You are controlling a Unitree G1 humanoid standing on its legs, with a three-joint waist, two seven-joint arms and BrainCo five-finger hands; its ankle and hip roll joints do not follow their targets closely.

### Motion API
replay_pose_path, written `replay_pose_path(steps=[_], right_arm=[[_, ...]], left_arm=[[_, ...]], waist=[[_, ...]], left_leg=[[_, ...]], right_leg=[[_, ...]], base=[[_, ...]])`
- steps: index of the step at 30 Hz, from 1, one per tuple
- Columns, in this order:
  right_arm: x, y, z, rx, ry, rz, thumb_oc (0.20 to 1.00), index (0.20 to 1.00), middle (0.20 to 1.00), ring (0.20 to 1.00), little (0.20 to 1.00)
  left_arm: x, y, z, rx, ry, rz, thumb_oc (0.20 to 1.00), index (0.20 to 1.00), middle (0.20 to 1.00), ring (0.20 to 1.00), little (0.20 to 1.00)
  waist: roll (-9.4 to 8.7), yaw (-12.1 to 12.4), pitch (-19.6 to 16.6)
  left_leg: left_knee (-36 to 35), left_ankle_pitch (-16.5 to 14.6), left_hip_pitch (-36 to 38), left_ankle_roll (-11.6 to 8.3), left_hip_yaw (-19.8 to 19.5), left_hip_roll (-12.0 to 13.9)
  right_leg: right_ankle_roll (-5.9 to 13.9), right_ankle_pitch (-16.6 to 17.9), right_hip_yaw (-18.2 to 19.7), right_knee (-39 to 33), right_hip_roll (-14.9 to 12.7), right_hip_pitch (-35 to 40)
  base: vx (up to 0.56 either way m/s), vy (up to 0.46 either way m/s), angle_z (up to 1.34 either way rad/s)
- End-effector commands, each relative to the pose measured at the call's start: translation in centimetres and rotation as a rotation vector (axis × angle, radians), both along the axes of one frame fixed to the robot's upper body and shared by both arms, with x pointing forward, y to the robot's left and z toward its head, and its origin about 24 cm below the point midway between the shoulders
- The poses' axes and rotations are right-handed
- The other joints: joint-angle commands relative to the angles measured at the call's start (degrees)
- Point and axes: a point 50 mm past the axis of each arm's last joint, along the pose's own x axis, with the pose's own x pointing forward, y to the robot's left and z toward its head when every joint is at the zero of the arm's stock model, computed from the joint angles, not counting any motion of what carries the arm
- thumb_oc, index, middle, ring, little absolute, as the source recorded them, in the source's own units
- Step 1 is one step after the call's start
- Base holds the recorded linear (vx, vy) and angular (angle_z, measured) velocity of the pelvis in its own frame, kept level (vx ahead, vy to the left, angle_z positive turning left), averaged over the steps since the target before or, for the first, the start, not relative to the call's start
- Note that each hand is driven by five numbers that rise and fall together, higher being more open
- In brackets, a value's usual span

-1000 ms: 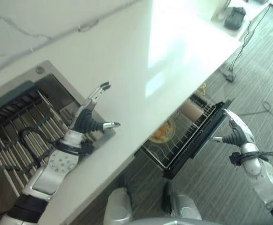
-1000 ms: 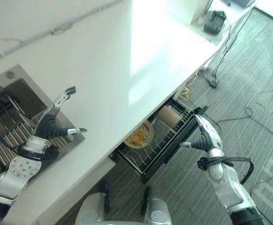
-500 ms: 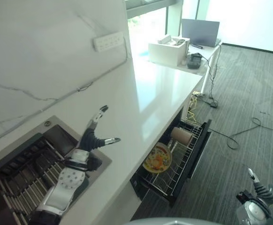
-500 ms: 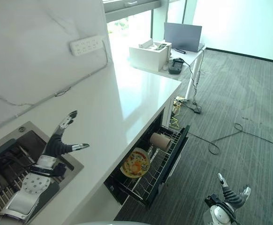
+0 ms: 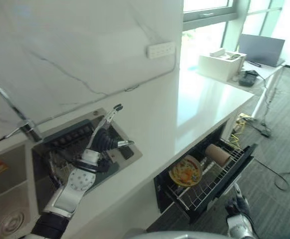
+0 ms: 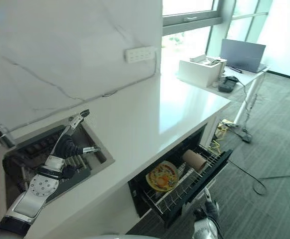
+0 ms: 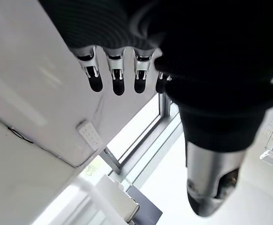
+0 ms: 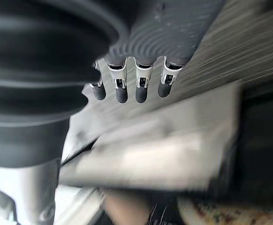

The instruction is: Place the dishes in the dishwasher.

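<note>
Plate [image 5: 185, 172] and cup [image 5: 217, 154] already sit in the pulled-out rack [image 5: 212, 185], which I judge still needs closing; my left hand [image 5: 103, 141] and right hand [image 8: 132, 84] hang empty, fingers straight.

Right robot hand [image 8: 127, 70] — fingers straight, empty — above grey carpet [image 8: 249, 42].

A second ago our right hand [image 6: 208, 211] was up at the front edge of the pulled-out dishwasher rack [image 5: 212, 181]; now it hangs low beside that rack, clear of it, fingers [image 8: 142, 86] straight. Our head has lifted, so the wall and window have come into sight.
</note>
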Motion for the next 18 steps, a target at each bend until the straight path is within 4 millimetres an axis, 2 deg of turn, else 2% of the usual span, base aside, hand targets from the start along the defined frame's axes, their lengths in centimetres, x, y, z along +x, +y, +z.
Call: replay_pose_path(steps=[1,6,7,9,13,16,18], right_arm=[[1.8,0.0,0.9,0.031,-0.132,0.006,1.0,1.0,1.0,1.0,1.0],[0.0,-0.8,0.2,0.04,-0.086,-0.003,1.0,1.0,1.0,1.0,1.0],[-0.4,-1.6,0.3,0.03,-0.072,0.019,1.0,1.0,1.0,1.0,1.0],[-0.2,-1.9,0.5,0.007,-0.074,0.064,1.0,1.0,1.0,1.0,1.0],[2.4,-2.1,1.7,-0.045,-0.157,0.222,1.0,1.0,1.0,1.0,1.0],[6.1,-1.4,3.7,-0.119,-0.268,0.387,1.0,1.0,1.0,1.0,1.0],[7.9,-1.1,4.8,-0.169,-0.319,0.474,1.0,1.0,1.0,1.0,1.0]], left_arm=[[0.8,0.2,4.0,0.001,-0.164,0.008,1.0,1.0,1.0,1.0,1.0],[0.7,0.0,3.4,-0.038,-0.126,0.04,1.0,1.0,1.0,1.0,1.0],[0.4,0.0,3.1,-0.056,-0.107,0.054,1.0,1.0,1.0,1.0,1.0],[0.2,-0.2,2.9,-0.064,-0.1,0.056,1.0,1.0,1.0,1.0,1.0],[-0.5,-0.6,2.4,-0.064,-0.066,0.029,1.0,1.0,1.0,1.0,1.0],[-1.1,-0.7,2.5,-0.038,-0.056,-0.002,1.0,1.0,1.0,1.0,1.0],[-1.4,-0.6,2.6,-0.013,-0.043,-0.026,1.0,1.0,1.0,1.0,1.0]], waist=[[0.43,-1.5,1.4],[3.44,-2.1,0.2],[4.93,-2.4,-0.3],[5.36,-2.4,-0.1],[5.45,-1.5,-0.3],[3.7,0.3,0.3],[2.36,1.4,0.8]], left_leg=[[3.0,-3.0,0.4,-1.22,1.2,3.0],[4.2,-3.6,0.7,-1.28,1.4,1.7],[5.1,-4.1,0.7,-1.15,1.8,1.2],[6.5,-5.1,0.6,-1.03,1.7,0.8],[7.8,-5.1,0.4,-1.1,1.3,0.8],[9.2,-5.3,0.2,-1.12,0.7,1.4],[10.4,-5.6,-0.2,-1.23,0.3,2.1]], right_leg=[[-3.29,1.3,-3.4,2.5,-0.5,-1.3],[-3.7,-0.4,-3.3,5.0,-2.1,-1.1],[-3.99,-1.2,-3.1,6.3,-3.0,-1.0],[-4.17,-2.4,-2.7,8.0,-3.6,-1.1],[-4.92,-3.1,-3.1,9.5,-3.5,-0.2],[-5.11,-3.2,-4.0,10.6,-3.5,0.4],[-5.05,-3.3,-4.5,11.7,-3.5,0.6]], base=[[0.06,0.1,-0.03],[0.09,0.18,-0.03],[0.08,0.199,-0.08],[0.06,0.146,0.0],[0.07,0.052,0.15],[0.06,-0.074,0.18],[0.07,-0.16,0.22]])
